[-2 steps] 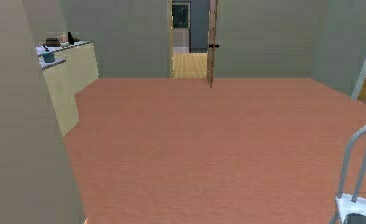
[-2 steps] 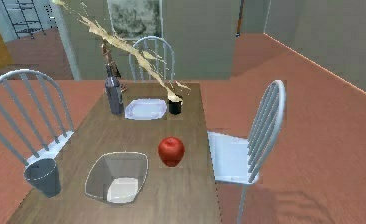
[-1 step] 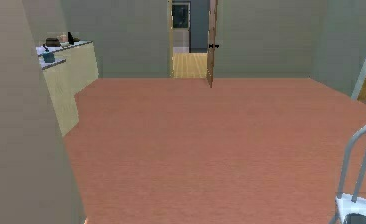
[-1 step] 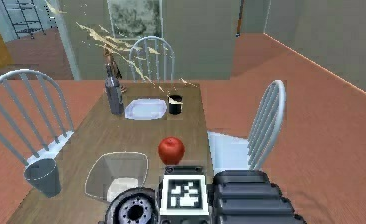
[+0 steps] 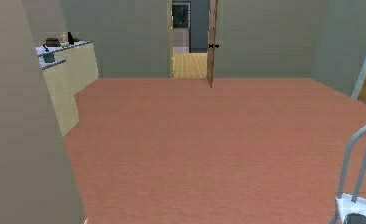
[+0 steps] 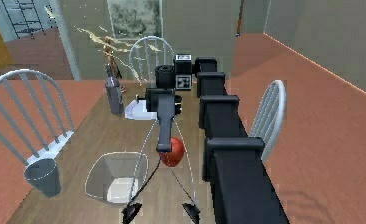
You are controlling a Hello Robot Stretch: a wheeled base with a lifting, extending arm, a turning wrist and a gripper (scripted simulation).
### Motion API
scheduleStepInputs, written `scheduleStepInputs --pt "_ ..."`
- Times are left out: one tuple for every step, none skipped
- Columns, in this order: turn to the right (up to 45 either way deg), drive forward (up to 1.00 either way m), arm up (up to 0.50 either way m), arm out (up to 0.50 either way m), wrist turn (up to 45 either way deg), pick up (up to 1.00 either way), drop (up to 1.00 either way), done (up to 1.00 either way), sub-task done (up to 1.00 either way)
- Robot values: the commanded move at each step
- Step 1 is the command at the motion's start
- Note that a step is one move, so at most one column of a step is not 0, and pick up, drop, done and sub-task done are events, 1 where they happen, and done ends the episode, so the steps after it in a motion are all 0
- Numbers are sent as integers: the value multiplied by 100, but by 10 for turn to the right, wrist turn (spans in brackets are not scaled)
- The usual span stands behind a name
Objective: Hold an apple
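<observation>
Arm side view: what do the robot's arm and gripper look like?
The arm is a black square bar of boxy nested segments, smaller toward the far end. A white square with black marks sits there. The gripper has a dark blocky body and two thin pale fingers with small black tips.

We can read no words, numbers or signs. The white square [image 6: 184,58] beyond the fingers [image 6: 132,211] carries black marks we cannot make out.

I noted the apple [image 6: 173,152]: red, round, against the wooden table [image 6: 86,135], just right of a clear bowl [image 6: 99,180] (contact unclear).
</observation>
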Motion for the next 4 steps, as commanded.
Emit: scheduleStepInputs --pt "0 0 0 0 450 0 0 0 0" --pt "0 0 0 0 450 0 0 0 0" --pt "0 0 0 0 450 0 0 0 0" --pt "0 0 0 0 390 0 0 0 0"
